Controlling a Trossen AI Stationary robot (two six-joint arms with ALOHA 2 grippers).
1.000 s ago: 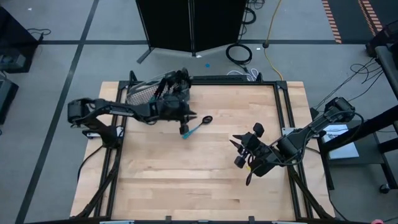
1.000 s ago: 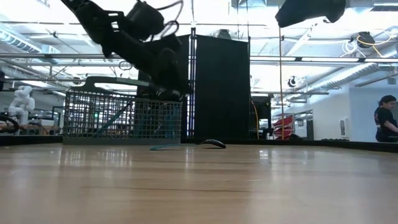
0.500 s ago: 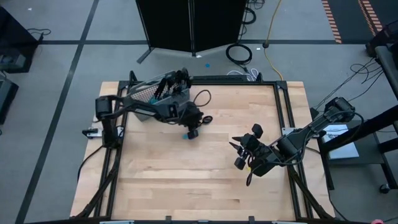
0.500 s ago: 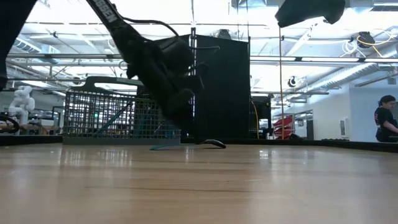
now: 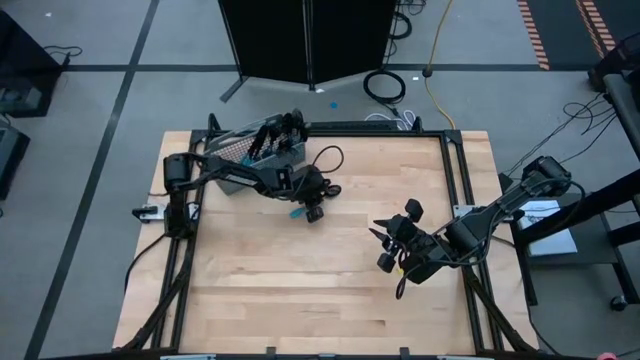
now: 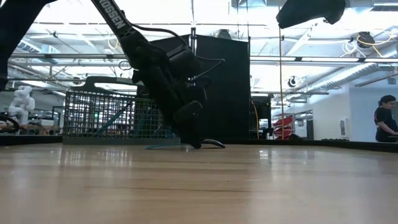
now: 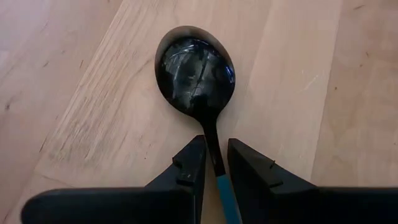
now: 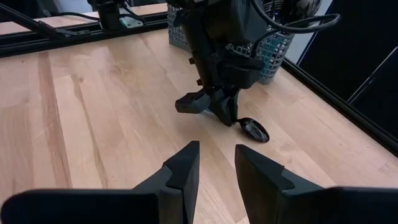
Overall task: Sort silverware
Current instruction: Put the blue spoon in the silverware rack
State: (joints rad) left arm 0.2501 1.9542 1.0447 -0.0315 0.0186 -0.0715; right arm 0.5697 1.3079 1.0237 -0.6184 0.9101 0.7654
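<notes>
The silverware in play is a single spoon, lying flat on the wooden table in the upper-middle of the high view, just to the right of the grey wire-mesh basket, in which more blue-handled pieces appear to stand. In the left wrist view the dark bowl is seen facing down, and the neck, where dark metal meets the light-blue handle, is bracketed by the fingers of the left gripper — they stand close on either side of it, narrowly parted, and it cannot be told whether they press on it yet. In the low view the left gripper is seen down at the table surface, at centre frame. The right gripper is held idle at right of centre in the high view, well apart from the spoon, its fingers parted on nothing. For the grasp to be done well, the neck should be kept centred between the fingers, the closing made squarely across it — not along it — and the fingertips kept low, since a thin piece lying flat is judged likely to slide or pivot if it is pinched off-centre.
</notes>
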